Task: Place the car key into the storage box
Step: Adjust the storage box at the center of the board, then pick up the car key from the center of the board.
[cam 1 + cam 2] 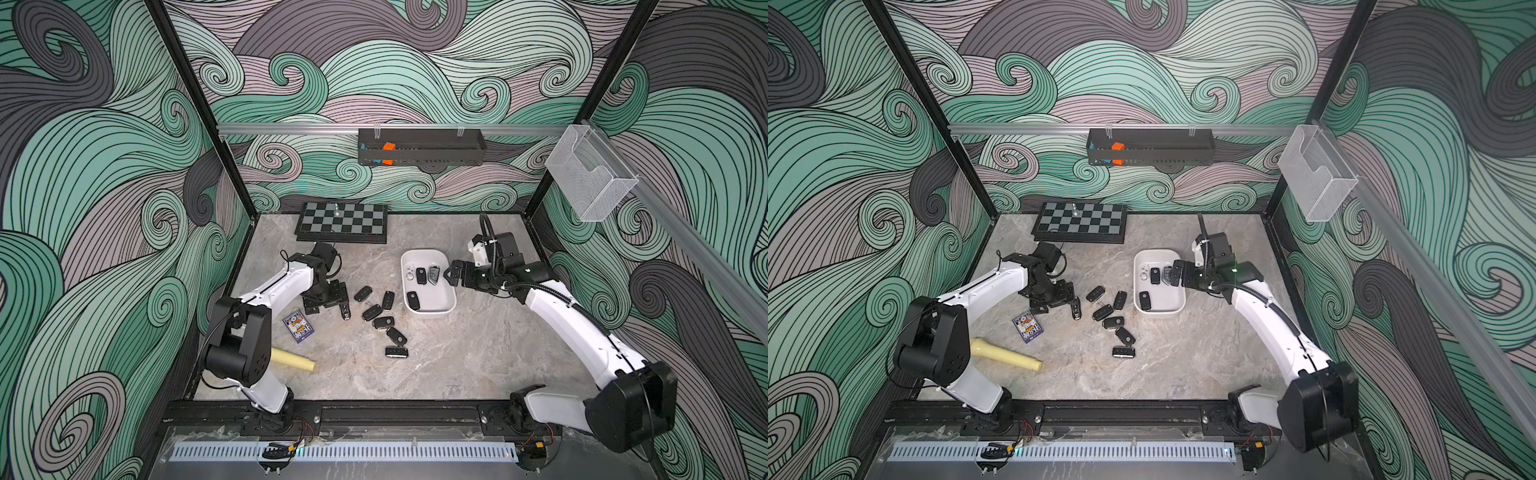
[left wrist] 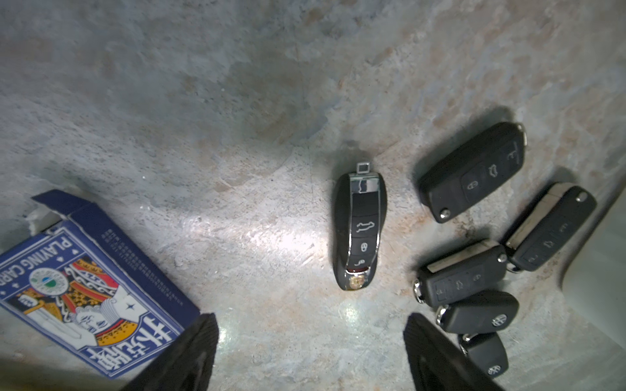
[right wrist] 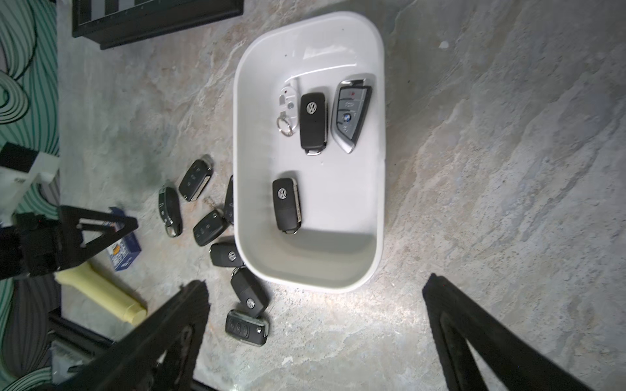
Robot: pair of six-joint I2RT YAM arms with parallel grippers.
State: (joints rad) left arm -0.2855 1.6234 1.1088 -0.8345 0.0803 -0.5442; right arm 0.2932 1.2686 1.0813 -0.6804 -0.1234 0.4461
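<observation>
1. Four fobs lie in the white storage box [image 3: 338, 189]: a white fob [image 3: 289, 101], a black fob [image 3: 313, 118] and a silver fob [image 3: 350, 111] side by side toward its far end, and a second black fob [image 3: 287, 204] alone nearer the near wall.
2. The right gripper [image 3: 316, 284] hangs above the box's right rim, jaws spread wide with nothing between them.
3. The box stands right of centre on the marble table [image 1: 478, 353], with bare stone from its right wall to the table's right edge.
4. Six loose black fobs [image 1: 383, 322] crowd its left wall; two sit under the rim, contact unclear.
5. Left of them the chrome-trimmed car key [image 2: 359, 230] lies flat and apart.
6. The left gripper [image 2: 308, 338] hovers over it, jaws wide, touching nothing.
7. Further left are a card box [image 1: 298, 326] and a cream cylinder [image 1: 293, 359]; a chessboard [image 1: 343, 222] hugs the far edge.
</observation>
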